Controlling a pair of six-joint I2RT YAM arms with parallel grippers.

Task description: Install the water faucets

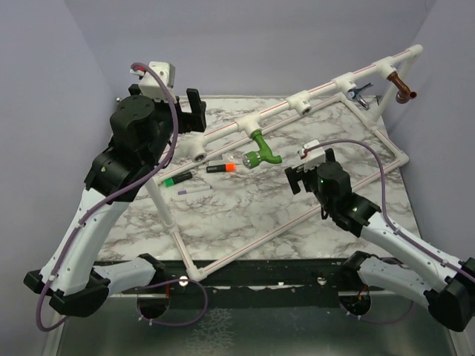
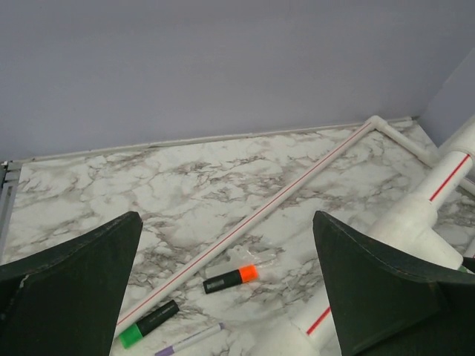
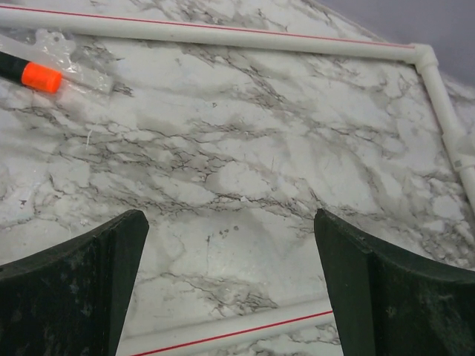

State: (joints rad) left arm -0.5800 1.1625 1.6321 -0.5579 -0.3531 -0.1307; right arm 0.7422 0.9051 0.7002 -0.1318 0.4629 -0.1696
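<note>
The green faucet (image 1: 260,149) hangs from a tee on the raised white pipe (image 1: 289,105), spout toward the table. The chrome faucet (image 1: 359,92) and the copper-brown faucet (image 1: 404,90) hang from tees farther right on the same pipe. My left gripper (image 1: 194,110) is open and empty, up beside the pipe's left part, left of the green faucet. My right gripper (image 1: 304,172) is open and empty, just right of and below the green faucet, over the marble. No faucet shows in either wrist view; both show wide-apart jaws with nothing between them (image 2: 230,297) (image 3: 230,289).
An orange-capped marker (image 1: 221,168), a green-capped marker (image 1: 177,179) and a purple pen (image 1: 194,190) lie on the marble inside the pipe frame (image 1: 174,230). A clear plastic wrapper (image 2: 263,256) lies by the orange marker (image 2: 231,279). A floor pipe (image 3: 223,330) runs under my right gripper.
</note>
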